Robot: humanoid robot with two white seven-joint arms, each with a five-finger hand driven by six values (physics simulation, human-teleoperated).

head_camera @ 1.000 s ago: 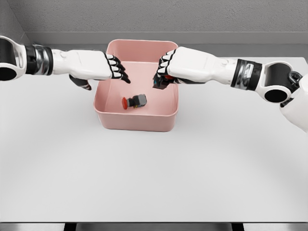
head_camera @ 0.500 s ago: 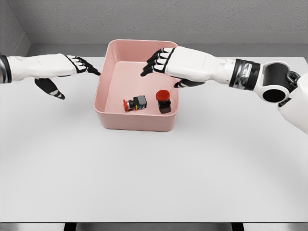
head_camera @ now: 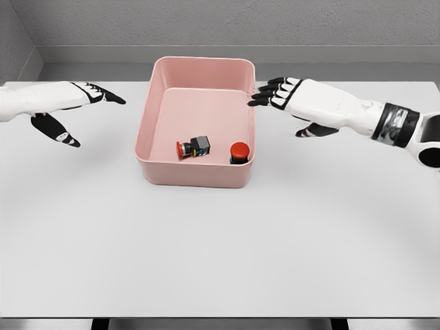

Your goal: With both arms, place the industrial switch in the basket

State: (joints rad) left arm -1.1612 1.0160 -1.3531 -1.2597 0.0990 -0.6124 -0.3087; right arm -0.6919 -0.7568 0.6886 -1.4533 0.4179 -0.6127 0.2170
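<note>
A pink basket point(head_camera: 195, 175) stands on the white table at centre back. Inside it lie two industrial switches with red buttons: one on its side point(head_camera: 193, 146) near the front middle, the other upright point(head_camera: 239, 152) in the front right corner. My left hand point(head_camera: 75, 103) hovers left of the basket, fingers spread, holding nothing. My right hand point(head_camera: 289, 96) is just past the basket's right rim, fingers stretched out and empty.
The white table point(head_camera: 220, 247) spreads wide in front of the basket. A grey wall runs behind the table's far edge.
My right hand let go of the second switch, which now stands in the basket, and pulled back to the right past the rim. My left hand drew further left.
</note>
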